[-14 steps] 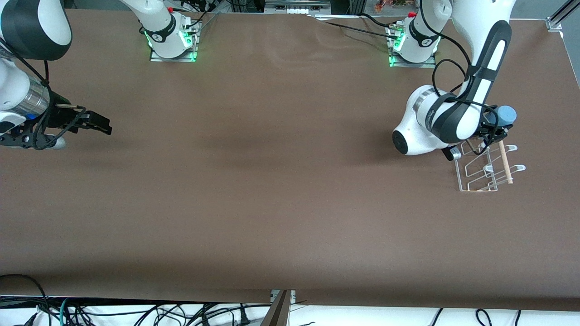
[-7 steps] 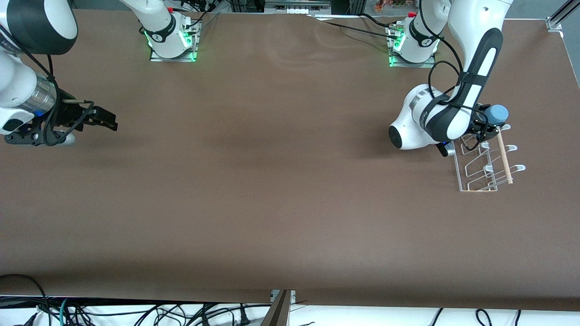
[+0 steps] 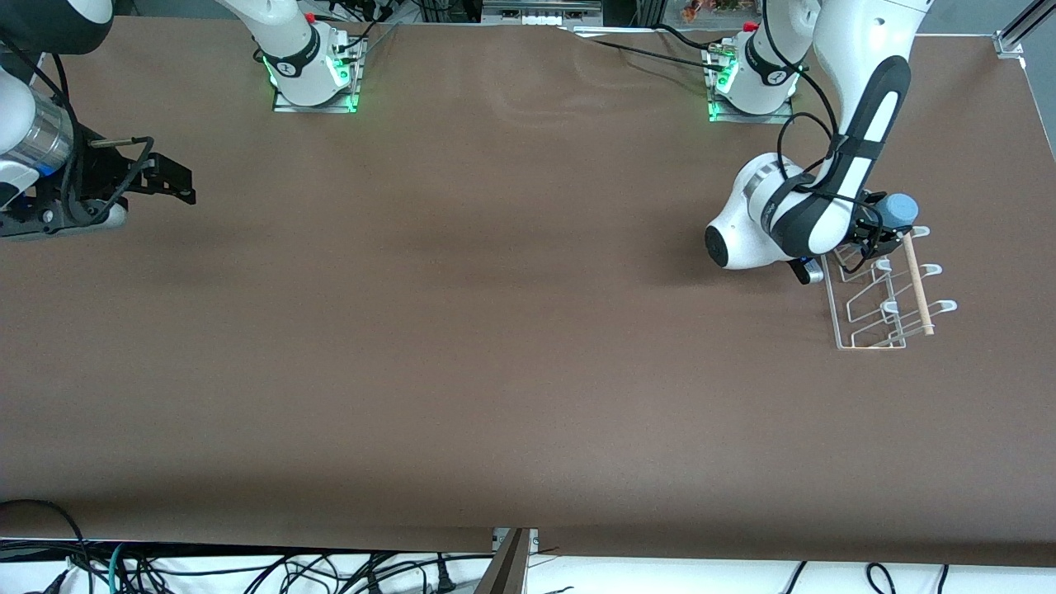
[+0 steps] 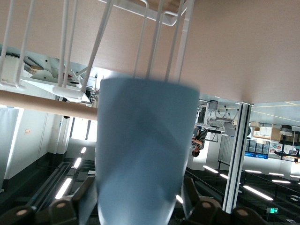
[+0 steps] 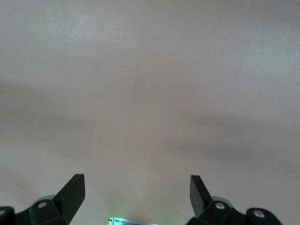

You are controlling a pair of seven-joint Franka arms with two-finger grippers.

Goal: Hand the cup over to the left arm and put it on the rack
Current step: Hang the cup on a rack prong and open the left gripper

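The light-blue cup point(image 3: 901, 209) sits over the end of the white wire rack point(image 3: 862, 318) that lies farthest from the front camera, beside the tip of its wooden dowel point(image 3: 918, 285). My left gripper point(image 3: 887, 227) reaches in from the side, its wrist low over the table. In the left wrist view the cup point(image 4: 145, 150) fills the space between the fingers point(image 4: 190, 197), and a thin gap shows along one side, so the left gripper point(image 4: 140, 199) stands open around it. Rack wires point(image 4: 101, 42) run past the cup's rim. My right gripper point(image 3: 177, 183) hangs open and empty point(image 5: 137, 187) over the right arm's end of the table.
Both arm bases point(image 3: 313, 78) with green lights stand along the table's edge farthest from the front camera. Cables trail from the left arm's base point(image 3: 751, 82). Brown table surface point(image 3: 495, 330) spreads between the two arms.
The left arm shifted the cup down onto the rack's end, and its fingers have parted from the cup. The right arm drew back and up, away from the front camera.
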